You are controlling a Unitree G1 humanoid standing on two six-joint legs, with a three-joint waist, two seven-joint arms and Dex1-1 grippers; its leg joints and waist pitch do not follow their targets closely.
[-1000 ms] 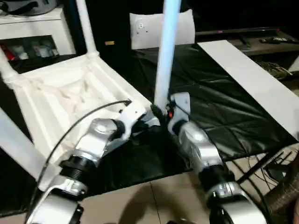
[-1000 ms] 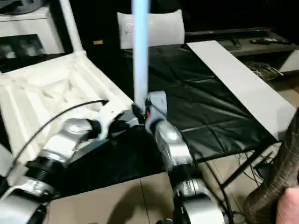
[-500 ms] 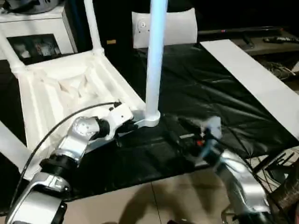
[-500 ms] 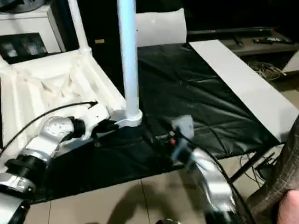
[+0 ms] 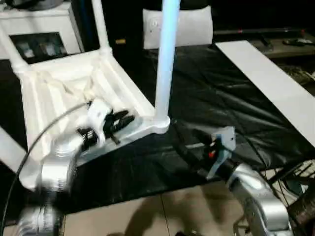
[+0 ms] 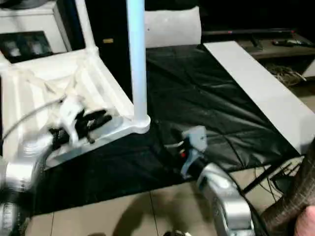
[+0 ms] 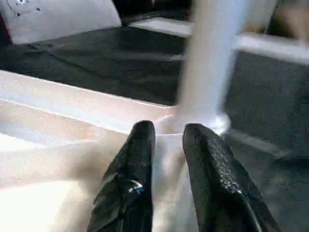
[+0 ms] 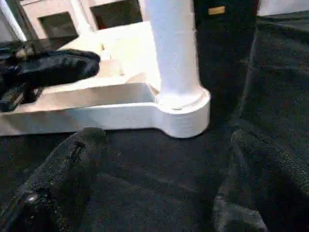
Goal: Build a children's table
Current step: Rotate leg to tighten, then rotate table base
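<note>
The children's table (image 5: 64, 93) lies upside down on the black-covered work table, its ribbed underside facing up. A white leg (image 5: 165, 59) stands upright in the near right corner socket (image 8: 186, 113), and other legs (image 5: 101, 24) rise from the far corners. My left gripper (image 5: 120, 120) hovers over the table's near rim, a little left of that socket. Its fingers (image 7: 140, 159) are slightly apart with nothing between them. My right gripper (image 8: 169, 145) stands open just above the black cloth, a short way in front of the socket and clear of the leg.
A white cabinet (image 5: 39, 29) stands at the back left and a white cushion-like panel (image 5: 189, 27) at the back. A long white board (image 5: 266, 78) lies along the right of the black cloth. A person's sleeve (image 6: 295, 196) and hand (image 6: 307, 221) show at the lower right.
My right gripper has let go of the leg's base, drawn back towards me and opened wide. My left gripper has moved left away from the corner socket and parted its fingers.
</note>
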